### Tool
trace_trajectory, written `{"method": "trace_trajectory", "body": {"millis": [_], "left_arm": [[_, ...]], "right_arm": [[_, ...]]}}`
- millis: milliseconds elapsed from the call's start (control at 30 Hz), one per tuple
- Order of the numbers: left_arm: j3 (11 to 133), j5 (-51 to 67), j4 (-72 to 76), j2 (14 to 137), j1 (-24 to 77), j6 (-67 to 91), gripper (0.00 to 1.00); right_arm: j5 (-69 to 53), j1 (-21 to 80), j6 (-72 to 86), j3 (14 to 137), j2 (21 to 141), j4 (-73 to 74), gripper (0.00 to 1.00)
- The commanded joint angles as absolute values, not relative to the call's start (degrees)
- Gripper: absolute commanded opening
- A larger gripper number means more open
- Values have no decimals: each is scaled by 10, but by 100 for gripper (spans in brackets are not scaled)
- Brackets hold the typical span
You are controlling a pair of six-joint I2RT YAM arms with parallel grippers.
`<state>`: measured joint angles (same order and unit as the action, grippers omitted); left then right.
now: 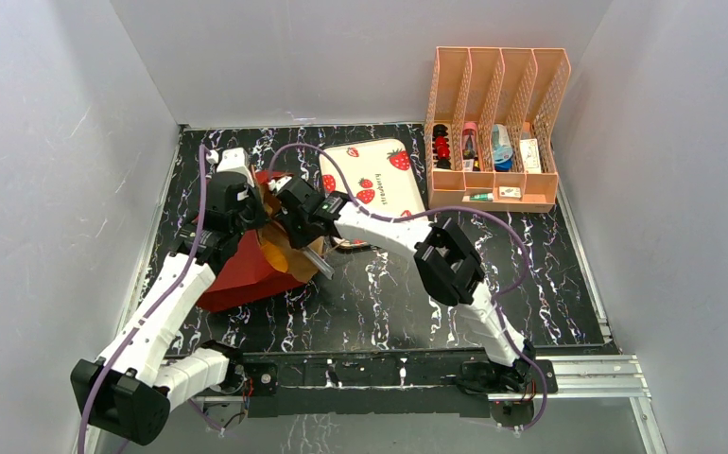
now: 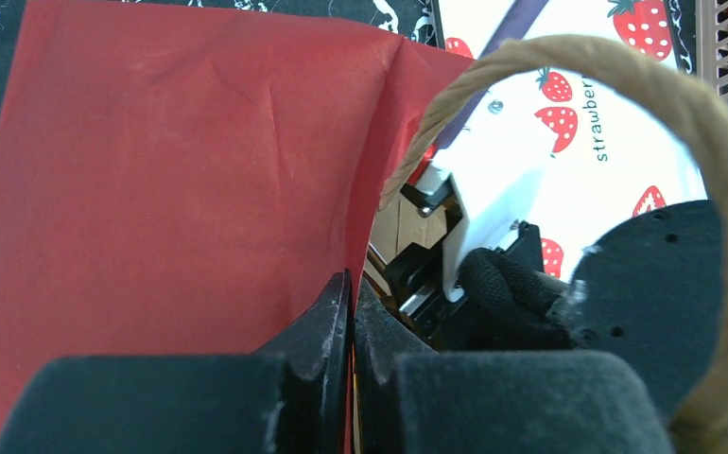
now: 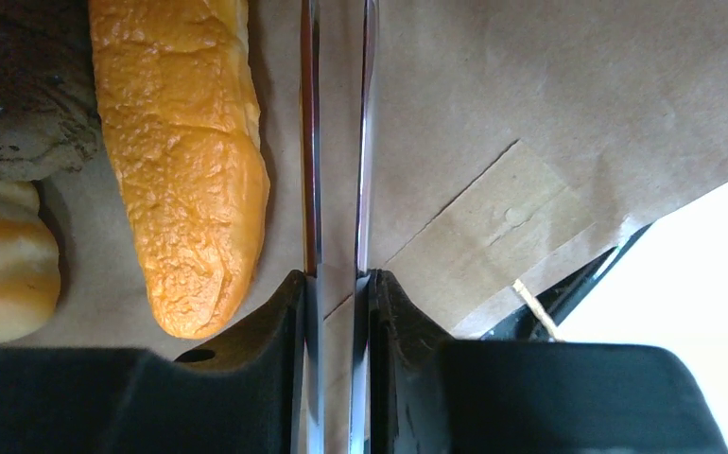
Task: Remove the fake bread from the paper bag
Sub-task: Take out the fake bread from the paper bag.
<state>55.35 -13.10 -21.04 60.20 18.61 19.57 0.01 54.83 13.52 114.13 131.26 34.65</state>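
Note:
The paper bag (image 1: 237, 274) lies on its side at the left, red half toward me, mouth facing right. My left gripper (image 1: 244, 206) (image 2: 351, 307) is shut on the bag's red wall (image 2: 181, 170) at the mouth, with a twine handle (image 2: 625, 66) looping past. My right gripper (image 1: 296, 219) (image 3: 337, 284) reaches into the mouth, shut on metal tongs (image 3: 311, 142) whose two arms are squeezed close together. Inside on the brown paper (image 3: 530, 104) lies the fake bread: a long orange baguette (image 3: 185, 161) just left of the tongs, a dark brown roll (image 3: 20, 104) and a tan bun (image 3: 1, 260).
A strawberry-print tray (image 1: 384, 175) (image 2: 606, 142) lies right behind the bag's mouth. A peach desk organizer (image 1: 497, 123) with small items stands at the back right. The tongs' hinge end (image 1: 318, 265) sticks out toward the front of the marbled black table (image 1: 389, 303).

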Motion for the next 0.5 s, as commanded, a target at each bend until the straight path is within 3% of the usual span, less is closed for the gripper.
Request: {"method": "trace_trajectory", "body": {"millis": [0, 467], "left_arm": [[555, -142, -221, 581, 191, 197, 0], [559, -152, -206, 602, 189, 216, 0]], "right_arm": [[40, 542, 131, 1124, 1234, 291, 0], [63, 540, 132, 1058, 1160, 307, 0]]}}
